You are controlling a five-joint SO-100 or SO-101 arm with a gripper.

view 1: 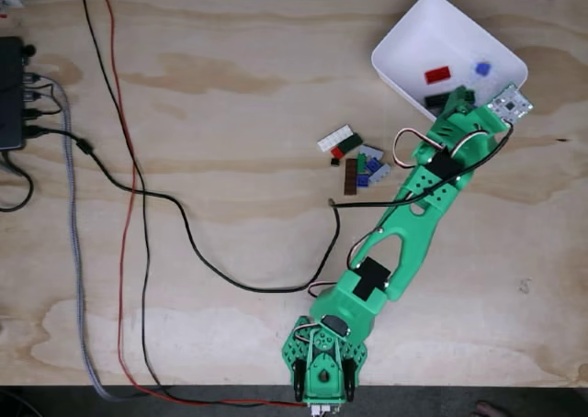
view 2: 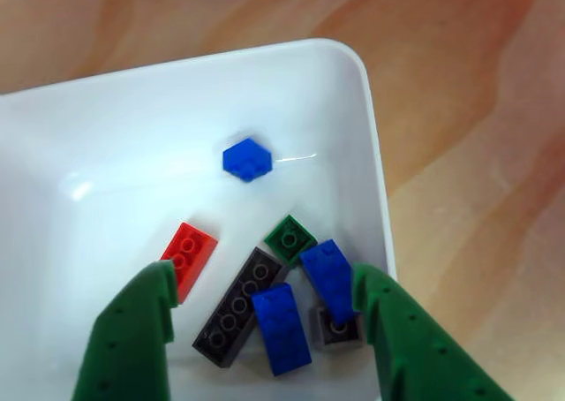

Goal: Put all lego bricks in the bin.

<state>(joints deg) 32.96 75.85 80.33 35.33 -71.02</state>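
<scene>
I see the plywood table (view 1: 230, 95) taking up most of the fixed view, with the green arm (view 1: 404, 224) reaching from its base at the bottom edge up and to the right, over the near edge of the white bin (view 1: 413, 33), which sits at the top right of that view. Black and red cables (view 1: 138, 206) run down the left side of the table past a black box (view 1: 11, 94) at the left edge. In the other view I look down between the two green fingers (view 2: 132, 330), which stand wide apart over the bin (view 2: 132, 118) with nothing held between them; the gripper (view 2: 265, 282) hangs above the bricks on the bin floor. There I count a long dark grey brick (view 2: 237, 308), two blue bricks (view 2: 282, 329) lying beside and partly over it, a red brick (view 2: 190, 253) by the left finger, a small green brick (view 2: 290, 237), a small dark grey piece (view 2: 338, 328) under the right-hand blue one, and a small blue piece (view 2: 247, 159) lying apart toward the far wall. In the fixed view a loose cluster of lego bricks (view 1: 354, 160) lies on the table just left of the arm, well outside the bin: a white plate (view 1: 335, 138), a brown one (view 1: 350, 175), and red, green, blue and grey bits bunched together.
</scene>
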